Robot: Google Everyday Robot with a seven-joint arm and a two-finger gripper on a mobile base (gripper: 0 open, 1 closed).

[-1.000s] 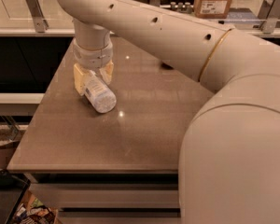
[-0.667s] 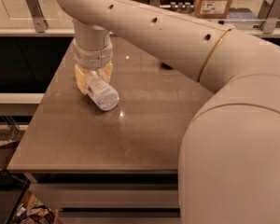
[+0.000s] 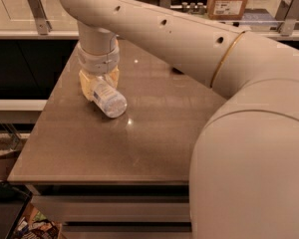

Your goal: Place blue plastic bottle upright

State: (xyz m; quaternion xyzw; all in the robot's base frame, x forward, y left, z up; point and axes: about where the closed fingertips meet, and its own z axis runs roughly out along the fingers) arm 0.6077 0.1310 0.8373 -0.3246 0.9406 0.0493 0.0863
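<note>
Presently the gripper (image 3: 98, 86) stands over the left rear part of the table (image 3: 154, 133), pointing straight down from a pale ribbed wrist (image 3: 97, 54). Its two yellowish fingers (image 3: 85, 82) are pinched on the blue plastic bottle (image 3: 109, 101), one on each side of the bottle's upper portion. The bottle is not upright: it slopes out from between the fingers toward the table's front edge and slightly to the right. Its round lower end is the part nearest the viewer. The cap end is hidden inside the gripper and cannot be examined. A white and blue label is visible on the body just below the fingers. Whether the lower end rests on the table top or hangs just above it cannot be determined. A small bright reflection lies on the table top just beside that end. The arm (image 3: 189, 39), cream in colour with a row of small dark holes and a thin gold ring, crosses above the table's rear half. It broadens into a large housing that covers the table's right front corner. A cardboard box (image 3: 228, 1) stands well beyond the table's rear edge, and a metal rail post (image 3: 37, 6) is seen past the table's left rear corner.
</note>
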